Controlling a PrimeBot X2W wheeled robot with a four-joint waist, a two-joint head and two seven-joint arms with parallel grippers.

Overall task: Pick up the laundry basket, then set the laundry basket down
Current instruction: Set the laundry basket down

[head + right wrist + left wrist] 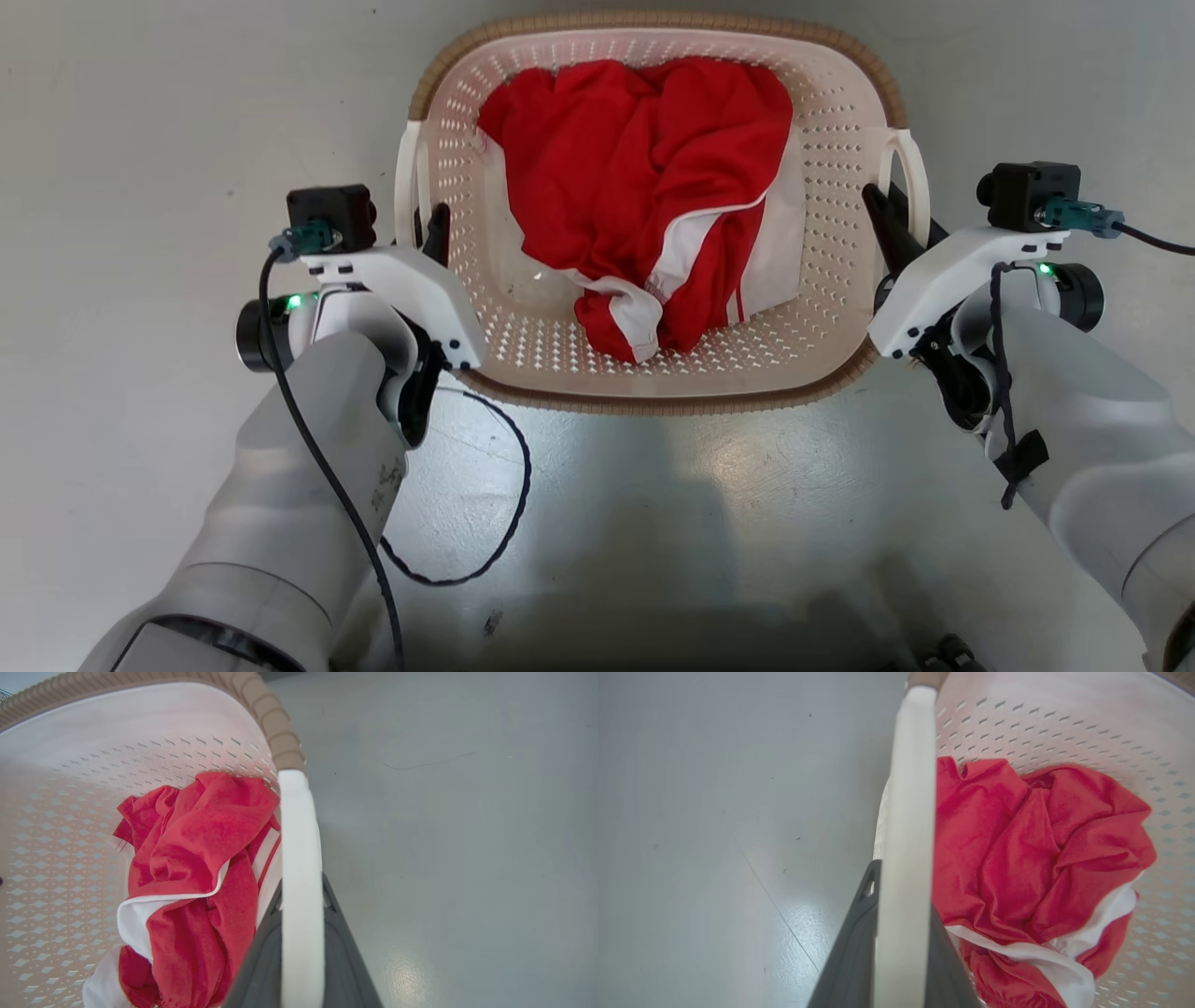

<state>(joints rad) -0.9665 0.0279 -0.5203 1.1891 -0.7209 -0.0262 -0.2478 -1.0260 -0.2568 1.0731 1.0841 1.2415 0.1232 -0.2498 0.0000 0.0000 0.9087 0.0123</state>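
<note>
Two white side handles (pixel 408 187) are where we pinch the laundry basket (pixel 845 140), left jaws on one, right jaws on the other; it lies between our arms (pixel 308 448) over grey floor (pixel 140 112), red garment (pixel 635 168) inside.

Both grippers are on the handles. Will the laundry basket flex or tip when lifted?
Probably light: the laundry basket holds only red clothing. Its perforated walls may flex slightly. Held at both handles, it should stay level.

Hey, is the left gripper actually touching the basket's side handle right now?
Touching. In the left wrist view the left gripper clamps the laundry basket by its white handle, a dark finger flat against each side.
</note>
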